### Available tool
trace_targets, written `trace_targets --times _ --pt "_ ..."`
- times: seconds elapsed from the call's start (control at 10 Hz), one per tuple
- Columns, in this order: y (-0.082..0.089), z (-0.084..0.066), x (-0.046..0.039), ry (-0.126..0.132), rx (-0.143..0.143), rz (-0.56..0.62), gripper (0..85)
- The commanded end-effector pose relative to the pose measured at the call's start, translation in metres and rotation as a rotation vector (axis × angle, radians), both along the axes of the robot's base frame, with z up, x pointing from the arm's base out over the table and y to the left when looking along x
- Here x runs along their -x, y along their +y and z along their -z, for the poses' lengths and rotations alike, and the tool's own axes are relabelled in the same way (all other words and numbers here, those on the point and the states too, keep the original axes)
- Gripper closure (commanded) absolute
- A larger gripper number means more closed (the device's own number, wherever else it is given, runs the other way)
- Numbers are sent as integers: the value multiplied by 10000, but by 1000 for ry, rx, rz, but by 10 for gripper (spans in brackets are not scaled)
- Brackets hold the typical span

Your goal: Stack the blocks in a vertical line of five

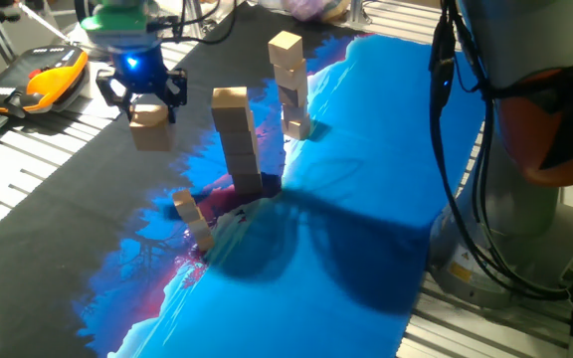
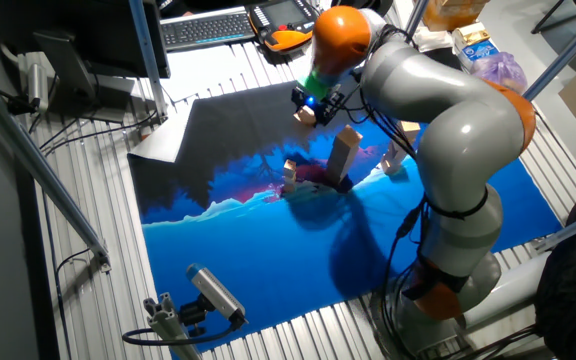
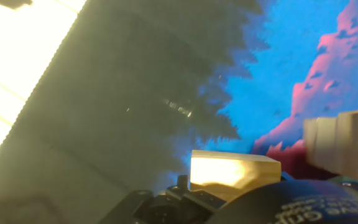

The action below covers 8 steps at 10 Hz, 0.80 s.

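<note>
My gripper is shut on one tan wooden block and holds it over the black part of the mat, left of the stacks. The same block fills the bottom of the hand view and also shows in the other fixed view, under the gripper. A tall stack of several blocks stands mid-mat, and its side shows in the hand view. A second stack of four blocks stands behind it. A small stack of three blocks stands at the front.
An orange-and-black handheld device lies left of the mat, beyond the gripper. A keyboard is at the table's far edge. The arm's grey base and cables stand at the right of the blue mat.
</note>
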State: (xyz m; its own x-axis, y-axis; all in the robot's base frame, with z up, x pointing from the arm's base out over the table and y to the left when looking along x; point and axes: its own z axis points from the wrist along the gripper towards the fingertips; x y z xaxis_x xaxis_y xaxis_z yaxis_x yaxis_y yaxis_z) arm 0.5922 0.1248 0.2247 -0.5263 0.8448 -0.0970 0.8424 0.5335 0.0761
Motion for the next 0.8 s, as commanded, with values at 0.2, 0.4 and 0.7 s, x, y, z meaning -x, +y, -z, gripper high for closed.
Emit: trace_targets --times 0.2,0.4,0.7 --pt "4 -3 1 15 -52 -8 850" --pt "4 -3 1 13 -89 -31 850" --pt "-83 -296 135 6 -75 -48 850"
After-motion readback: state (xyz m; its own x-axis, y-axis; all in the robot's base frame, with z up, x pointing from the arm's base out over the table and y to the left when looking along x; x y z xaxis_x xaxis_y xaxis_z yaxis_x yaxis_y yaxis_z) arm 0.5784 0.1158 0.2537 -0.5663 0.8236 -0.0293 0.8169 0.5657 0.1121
